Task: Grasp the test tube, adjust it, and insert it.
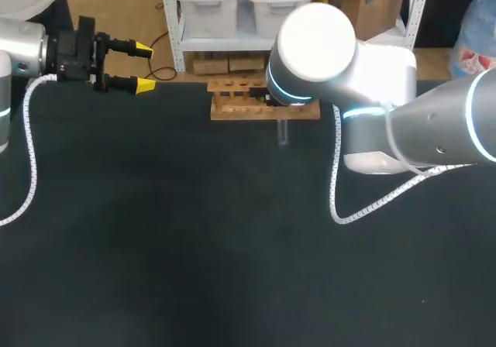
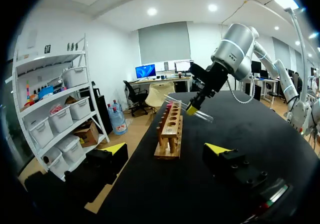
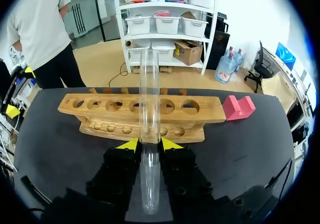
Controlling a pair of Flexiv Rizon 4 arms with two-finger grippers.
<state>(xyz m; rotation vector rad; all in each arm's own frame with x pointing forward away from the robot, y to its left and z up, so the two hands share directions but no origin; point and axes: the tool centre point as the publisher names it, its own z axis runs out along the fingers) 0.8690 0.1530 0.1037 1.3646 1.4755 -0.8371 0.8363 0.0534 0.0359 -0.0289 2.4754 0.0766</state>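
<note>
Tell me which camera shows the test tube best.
Right wrist view: the test tube runs full length, clamped in the right tool. Left wrist view shows it small and tilted; head view only a faint end.

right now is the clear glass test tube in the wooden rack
Out: clear glass test tube held in right gripper, short of wooden rack.
</note>
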